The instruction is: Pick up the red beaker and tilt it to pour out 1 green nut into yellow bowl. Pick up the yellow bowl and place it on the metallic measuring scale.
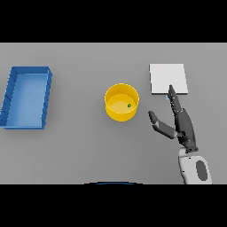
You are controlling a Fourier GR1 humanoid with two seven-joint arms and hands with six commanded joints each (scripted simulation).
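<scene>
Standing near the middle of the grey worktop (80, 146) is the yellow bowl (121, 103), upright, with its round opening towards the camera. Inside it lies one small green nut (129, 105), close to the right part of the inner wall. The metallic measuring scale (168, 79) is a pale square plate, behind and to the right of the bowl, not touching it.

Only the right hand (182, 124) is seen. It comes in from the lower right on a white and grey arm (194, 170) and hangs to the right of the bowl, near it but apart. Its fingers are straight and close together, holding nothing; they point away from the robot, and their tips reach over the near edge of the scale. The thumb (159, 125) stretches out towards the bowl side.

Far on the left of the worktop lies a blue tray (9, 95), long and rectangular, well apart from the bowl. I cannot see a red beaker in this view.
</scene>
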